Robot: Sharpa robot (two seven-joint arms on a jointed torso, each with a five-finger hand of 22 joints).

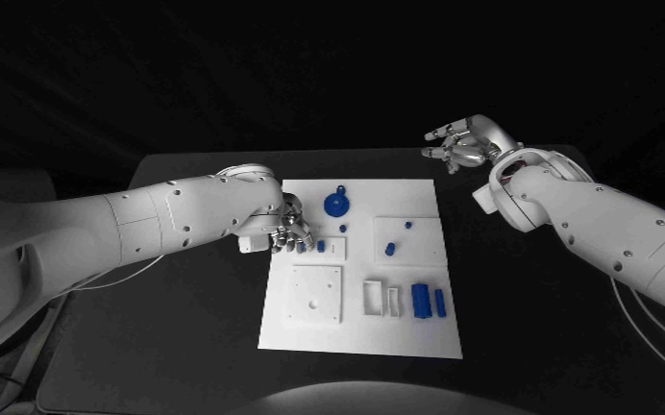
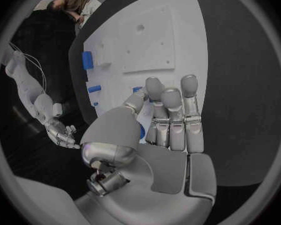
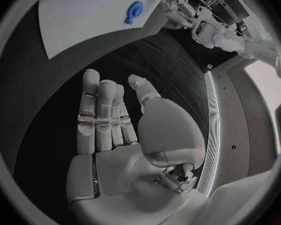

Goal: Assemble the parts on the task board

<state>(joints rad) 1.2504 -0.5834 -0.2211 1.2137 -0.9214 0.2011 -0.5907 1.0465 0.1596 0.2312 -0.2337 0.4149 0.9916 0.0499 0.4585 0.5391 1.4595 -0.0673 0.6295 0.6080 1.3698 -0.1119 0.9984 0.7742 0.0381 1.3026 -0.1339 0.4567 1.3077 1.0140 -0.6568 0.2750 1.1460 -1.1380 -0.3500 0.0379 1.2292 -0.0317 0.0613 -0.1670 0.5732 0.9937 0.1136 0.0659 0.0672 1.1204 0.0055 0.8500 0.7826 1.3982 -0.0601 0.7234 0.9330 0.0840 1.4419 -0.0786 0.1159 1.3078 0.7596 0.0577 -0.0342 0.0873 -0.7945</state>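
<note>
- Head view: left hand (image 1: 282, 232) sits at the white task board (image 1: 416, 333)'s left edge on the black desk (image 1: 181, 338), fingers curled; it's pinching a small blue part (image 1: 320, 245).
- Right hand (image 1: 464, 143) is off past the board's far corner, fingers apart, holding nothing.
- Blue parts sit mid-board.

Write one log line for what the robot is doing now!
left robot hand: at board edge, holding small blue part | right robot hand: off board, open | parts: on board
</note>
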